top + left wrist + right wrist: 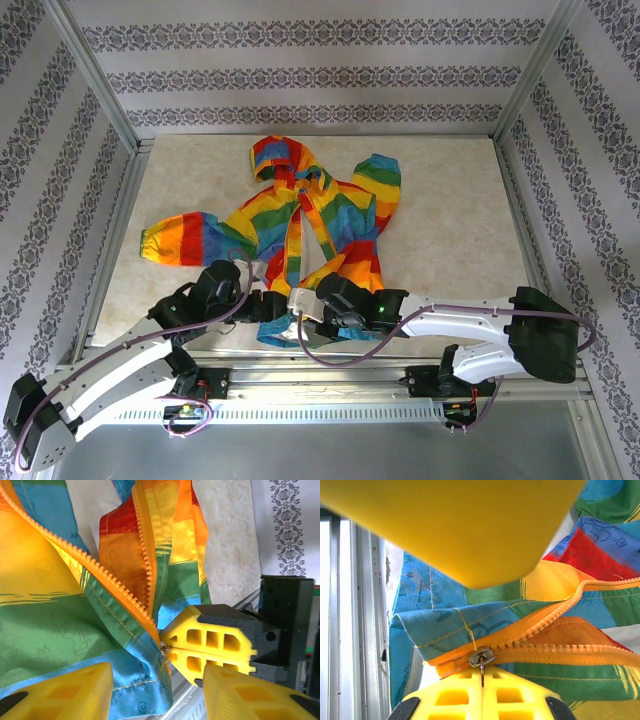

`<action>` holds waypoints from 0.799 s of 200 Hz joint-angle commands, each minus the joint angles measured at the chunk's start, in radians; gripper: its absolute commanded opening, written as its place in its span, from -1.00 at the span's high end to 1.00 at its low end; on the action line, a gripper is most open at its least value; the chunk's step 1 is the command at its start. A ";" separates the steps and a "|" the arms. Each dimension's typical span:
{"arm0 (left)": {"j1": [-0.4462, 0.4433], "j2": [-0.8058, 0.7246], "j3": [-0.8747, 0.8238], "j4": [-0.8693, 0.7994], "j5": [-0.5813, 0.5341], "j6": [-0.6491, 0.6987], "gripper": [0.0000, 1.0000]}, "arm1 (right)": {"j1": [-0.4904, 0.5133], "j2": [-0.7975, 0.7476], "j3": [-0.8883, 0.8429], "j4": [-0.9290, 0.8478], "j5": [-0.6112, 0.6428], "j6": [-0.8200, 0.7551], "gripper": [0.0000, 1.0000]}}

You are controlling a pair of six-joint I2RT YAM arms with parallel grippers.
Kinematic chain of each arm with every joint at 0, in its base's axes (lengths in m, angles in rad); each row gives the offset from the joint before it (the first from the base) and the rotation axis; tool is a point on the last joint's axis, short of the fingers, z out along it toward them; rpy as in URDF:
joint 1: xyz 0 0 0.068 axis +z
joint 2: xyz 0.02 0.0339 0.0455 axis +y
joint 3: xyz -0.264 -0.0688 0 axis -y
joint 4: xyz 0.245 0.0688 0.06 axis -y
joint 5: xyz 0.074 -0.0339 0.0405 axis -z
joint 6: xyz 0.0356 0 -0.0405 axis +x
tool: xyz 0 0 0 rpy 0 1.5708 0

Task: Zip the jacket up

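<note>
Rainbow-striped hooded jacket (300,215) lay unzipped on table (450,200), right gripper (482,692) was clamped on zipper pull (482,672), left gripper (157,680) stood apart astride blue hem (134,700)

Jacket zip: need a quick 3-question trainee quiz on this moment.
1. True or false: the zipper of the jacket is closed up to the collar.
2. In a few words: what is the right pincer pinching?
3. Pick one. The left pincer has its jaws: A) open over the bottom hem, B) shut on the hood, C) shut on a sleeve.

Key
1. False. The teeth spread apart just above the hem.
2. The zipper pull, down at the hem.
3. A.
</note>
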 commanded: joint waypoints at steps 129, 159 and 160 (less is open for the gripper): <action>-0.131 0.142 -0.083 0.224 0.007 -0.176 0.73 | -0.008 0.028 0.020 -0.001 0.011 0.063 1.00; -0.131 0.127 -0.036 0.095 0.011 -0.118 1.00 | -0.025 0.028 0.028 -0.011 0.010 0.074 1.00; -0.131 0.126 -0.034 0.091 0.012 -0.116 1.00 | -0.026 0.027 0.029 -0.011 0.010 0.075 1.00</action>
